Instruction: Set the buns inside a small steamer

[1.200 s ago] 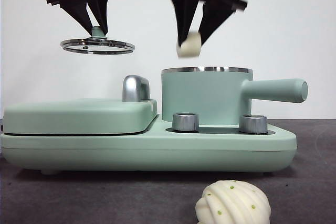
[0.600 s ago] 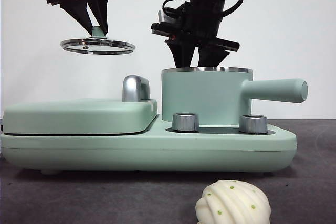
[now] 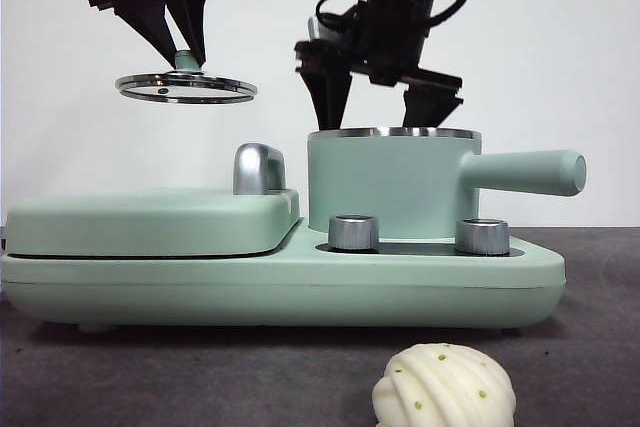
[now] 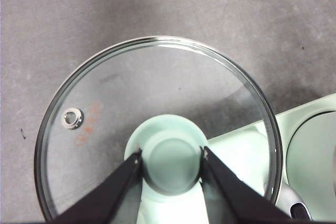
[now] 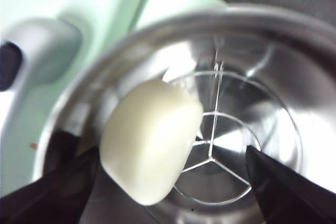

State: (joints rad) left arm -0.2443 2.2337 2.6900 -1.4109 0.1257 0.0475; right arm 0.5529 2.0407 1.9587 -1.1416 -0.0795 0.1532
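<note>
Small steamer [image 3: 390, 182]: mint-green cyl. pot w/ steel rim, long straight handle to one side, seated on a mint-green appliance base [image 3: 280, 282]. Inside, seen in right wrist view, is a shiny steel interior w/ a wire rack at the bottom; smooth blocky bun [image 5: 149, 140] is seen inside, cream-white, rounded edges, tilted against the wall. Right pincer [image 3: 378, 97] reaches down into the pot, jaws spread wide, bun not gripped. Glass lid [image 3: 185, 88] is held up in the air, well left of the pot; its green knob [image 4: 170, 156] is clamped by left pincer [image 4: 171, 157]. Ridged round bun [image 3: 444, 387] w/ green dots is left on the dark counter [image 3: 200, 372], in front of the base.
</note>
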